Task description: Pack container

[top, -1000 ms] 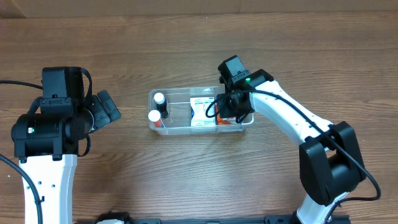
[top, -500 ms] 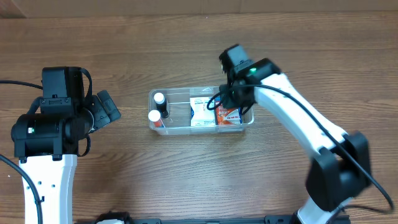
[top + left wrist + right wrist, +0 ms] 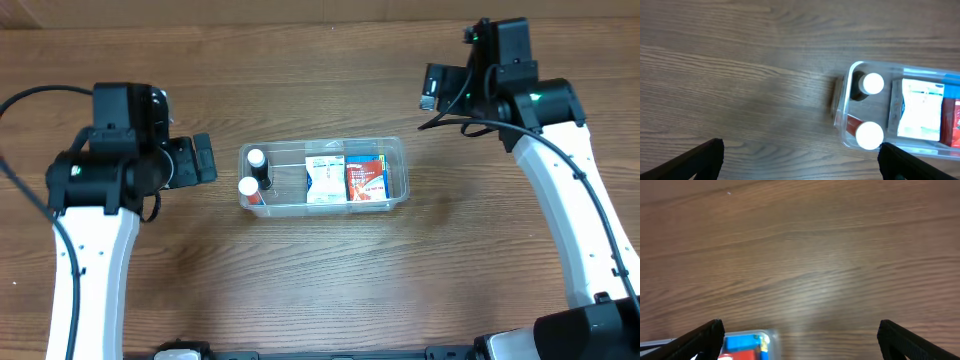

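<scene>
Clear plastic container (image 3: 288,185) sits on the wooden table (image 3: 300,280), holding two white-capped bottles (image 3: 256,158), a white packet (image 3: 324,180) and a red box (image 3: 366,180) — left gripper (image 3: 200,160) near its left end, right gripper (image 3: 435,88) beyond its far-right corner, both spread wide.

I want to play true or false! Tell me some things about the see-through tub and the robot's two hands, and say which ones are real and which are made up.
1. The clear plastic rectangular container holds two white-capped bottles at the end nearest the left gripper. True.
2. The red box lies outside the container on the wooden table. False: it lies inside the container, at the end nearer the right gripper.
3. The right gripper is holding the red box. False: it is open, empty and away from the container.
4. The left gripper is open and holds nothing. True.
5. A white and blue packet sits between the bottles and the red box. True.
</scene>
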